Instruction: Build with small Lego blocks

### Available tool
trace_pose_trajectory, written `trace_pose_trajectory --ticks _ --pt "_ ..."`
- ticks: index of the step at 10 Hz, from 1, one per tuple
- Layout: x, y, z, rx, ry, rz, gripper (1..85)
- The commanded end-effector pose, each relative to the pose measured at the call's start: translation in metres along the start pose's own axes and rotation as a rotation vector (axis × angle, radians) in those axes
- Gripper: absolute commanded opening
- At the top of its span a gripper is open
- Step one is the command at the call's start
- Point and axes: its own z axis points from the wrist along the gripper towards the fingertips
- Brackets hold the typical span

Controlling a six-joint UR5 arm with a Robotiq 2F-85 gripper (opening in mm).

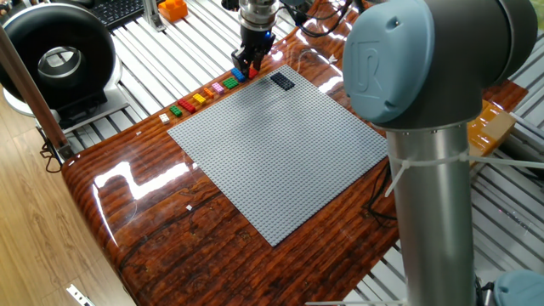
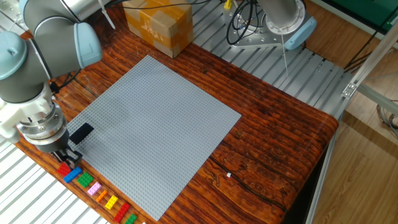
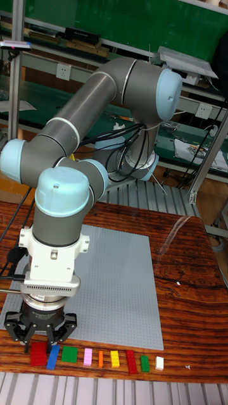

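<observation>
A row of small Lego blocks (image 3: pixel 88 357) lies on the wooden table along the edge of the grey baseplate (image 1: pixel 280 153): red (image 3: pixel 38 354), blue (image 3: pixel 53 355), green, pink, orange, yellow, red, green. My gripper (image 3: pixel 41 338) points straight down over the red (image 2: pixel 63 168) and blue (image 2: pixel 73 175) blocks at the row's end. Its fingers stand apart, open, with the red block seen between their tips. In one fixed view the gripper (image 1: pixel 246 65) hangs just above the blue block (image 1: pixel 240 75). A black block (image 1: pixel 282 81) sits on the baseplate close by.
A cardboard box (image 2: pixel 158 25) stands beyond the baseplate's far corner. An orange object (image 1: pixel 172 8) and a black round device (image 1: pixel 55 59) sit on the slatted metal surface off the table. The arm's big column (image 1: pixel 433 170) blocks the right of one fixed view.
</observation>
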Motion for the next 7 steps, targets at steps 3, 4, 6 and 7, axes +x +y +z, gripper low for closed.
trace_pose_trajectory --ticks 3,4,6,7 --pt "-0.0041 0.0024 -0.0015 -0.018 -0.015 -0.015 41.7" --pt "-0.0055 0.0029 -0.0019 -0.025 -0.019 -0.02 42.0" --pt "-0.0088 0.0033 -0.0028 -0.037 -0.029 -0.031 42.3" --pt "-0.0096 0.0024 -0.0029 -0.038 -0.031 -0.035 42.3"
